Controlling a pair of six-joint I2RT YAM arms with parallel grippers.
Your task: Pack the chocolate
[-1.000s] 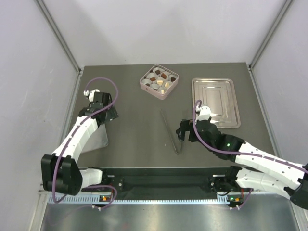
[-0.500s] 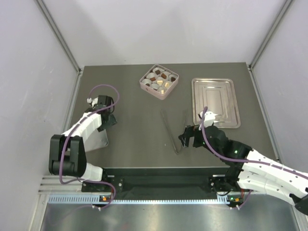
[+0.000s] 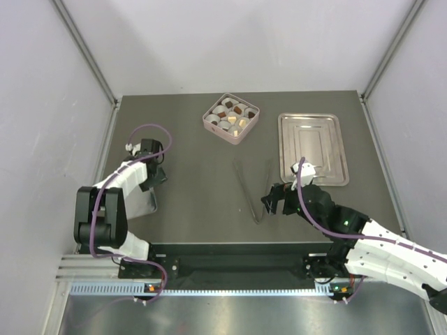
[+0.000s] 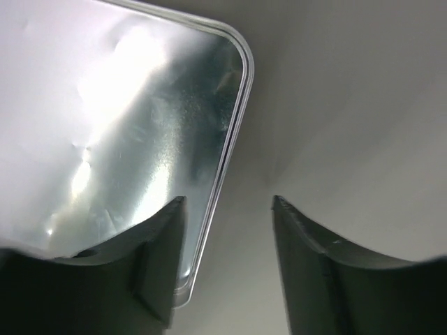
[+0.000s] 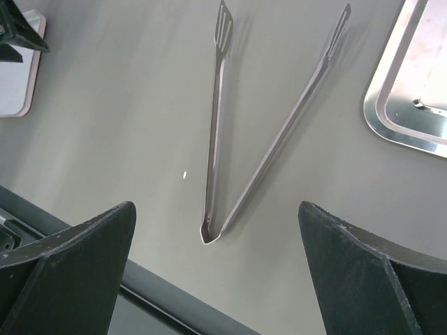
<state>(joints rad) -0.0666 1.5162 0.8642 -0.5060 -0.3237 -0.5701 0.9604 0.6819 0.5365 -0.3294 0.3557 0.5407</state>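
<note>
Several small chocolate pieces [image 3: 230,116], dark brown and tan, sit in white paper cups inside the pink square box [image 3: 207,121] at the back middle of the table. My left gripper [image 3: 154,174] [image 4: 229,202] is low over the box's shiny flat lid [image 3: 142,203] [image 4: 126,125] at the left. Its jaws stand partly apart, astride the lid's right rim, pinching nothing. My right gripper [image 3: 269,202] [image 5: 216,206] hangs wide open above the hinge end of the metal tongs [image 3: 252,192] [image 5: 218,125], which lie spread in a V on the table.
A rectangular metal tray [image 3: 314,148] [image 5: 405,105] lies at the back right, just beyond the right arm. The lid's pink rim [image 5: 21,112] shows at the far left of the right wrist view. Cabinet walls close in both sides.
My left arm folded back and brought its gripper down over the lid's right edge, its jaws narrowing. My right gripper moved slightly nearer, over the tongs' hinge end.
</note>
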